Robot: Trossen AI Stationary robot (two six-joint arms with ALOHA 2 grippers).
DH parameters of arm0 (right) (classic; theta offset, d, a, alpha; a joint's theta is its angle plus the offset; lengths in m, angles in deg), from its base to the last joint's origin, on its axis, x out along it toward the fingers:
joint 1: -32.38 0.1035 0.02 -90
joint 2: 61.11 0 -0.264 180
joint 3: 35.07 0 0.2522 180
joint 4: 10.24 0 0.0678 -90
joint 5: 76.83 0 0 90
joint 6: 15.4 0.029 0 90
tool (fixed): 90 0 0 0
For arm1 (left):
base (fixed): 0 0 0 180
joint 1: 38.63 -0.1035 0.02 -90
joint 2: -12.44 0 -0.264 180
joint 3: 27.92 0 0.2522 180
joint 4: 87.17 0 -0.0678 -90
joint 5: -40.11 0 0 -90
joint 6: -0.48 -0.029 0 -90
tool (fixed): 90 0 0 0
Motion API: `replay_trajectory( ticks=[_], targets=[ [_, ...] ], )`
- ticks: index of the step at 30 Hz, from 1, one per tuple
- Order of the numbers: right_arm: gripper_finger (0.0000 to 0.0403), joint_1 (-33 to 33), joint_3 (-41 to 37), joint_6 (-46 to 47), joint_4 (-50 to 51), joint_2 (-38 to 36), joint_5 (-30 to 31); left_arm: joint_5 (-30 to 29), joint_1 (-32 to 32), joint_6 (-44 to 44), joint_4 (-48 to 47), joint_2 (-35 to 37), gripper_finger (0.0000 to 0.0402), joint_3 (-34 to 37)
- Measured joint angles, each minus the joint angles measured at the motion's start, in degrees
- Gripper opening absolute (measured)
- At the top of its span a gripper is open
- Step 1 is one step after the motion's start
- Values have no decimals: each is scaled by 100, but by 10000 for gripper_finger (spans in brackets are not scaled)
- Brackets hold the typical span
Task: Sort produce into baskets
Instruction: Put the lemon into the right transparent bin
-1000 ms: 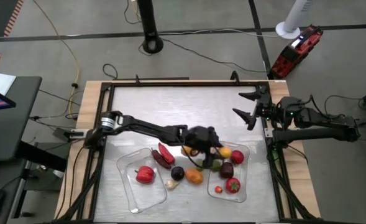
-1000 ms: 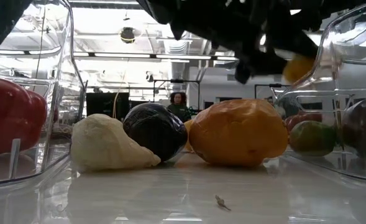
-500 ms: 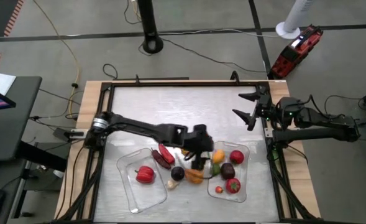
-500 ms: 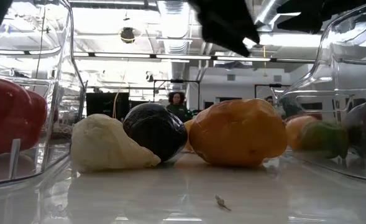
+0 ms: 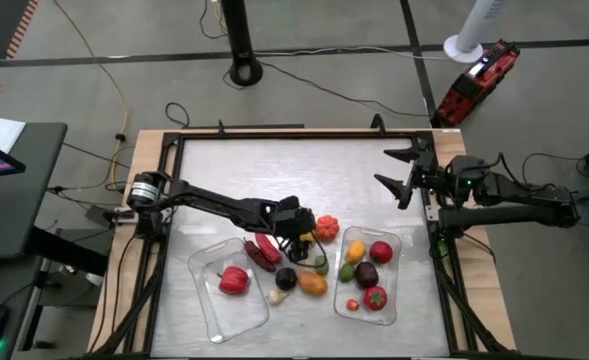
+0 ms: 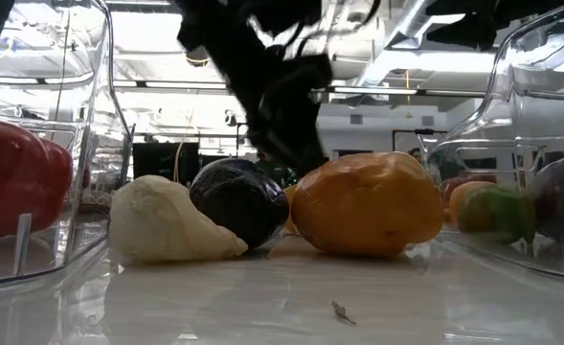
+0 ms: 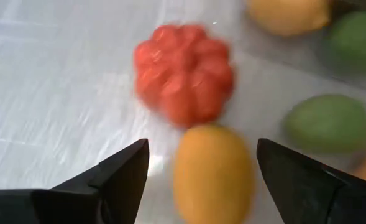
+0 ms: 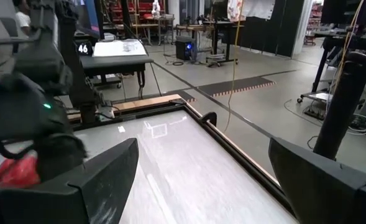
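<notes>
Two clear baskets lie at the table's near side: the left basket [image 5: 206,300] holds a red pepper [image 5: 233,280], the right basket [image 5: 394,285] several pieces, among them a yellow one [image 5: 354,250]. Between them lie a pale garlic piece [image 5: 276,296], a dark purple piece [image 5: 286,278], an orange piece [image 5: 312,285] and a green piece [image 5: 321,265]. An orange pumpkin [image 7: 183,71] sits just beyond. My left gripper [image 7: 198,177] is open, slanting down, one finger on either side of a yellow-orange oval piece [image 7: 214,171] without touching it. My right gripper [image 5: 399,170] waits open at the far right.
A long dark red piece [image 5: 264,250] lies just right of the left basket's far corner, close to my left arm. The table's far half [image 5: 294,165] is bare metal. A raised frame [image 5: 274,130] runs round the table.
My left gripper has let go of the yellow piece, which now lies in the right basket. It has then gone back toward the table's left, away from that basket, tipped steeply downward and sunk over the loose pieces between the baskets.
</notes>
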Motion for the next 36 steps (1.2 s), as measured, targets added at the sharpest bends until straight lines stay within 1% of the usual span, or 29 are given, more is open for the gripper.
replay_trajectory(
  ticks=[3,6,9,15,18,22,25,28,30,36],
  targets=[
    [386,-1,0,-4,3,31,1,1,-69,92,94,-2,284,266],
    [386,0,0,-24,7,45,0,236,-99,98,110,-2,284,296],
    [386,0,0,-26,7,42,-1,327,-99,55,97,-2,283,296],
    [386,0,0,-22,18,44,-1,175,-120,-136,-319,24,266,288],
    [386,0,0,-28,18,44,-1,160,-93,-159,-419,217,263,77],
    [386,0,0,-24,72,44,1,-49,-12,102,-982,600,263,-82],
    [386,0,0,-17,135,44,-1,-84,51,181,-1652,671,263,-69],
    [386,0,0,-2,107,44,-1,-128,154,-184,-1996,670,268,-69],
    [386,0,0,-2,80,49,-1,-116,175,-272,-2107,644,273,-69],
    [386,0,0,2,60,48,-1,5,6,924,-2232,632,279,-67]
  ],
)
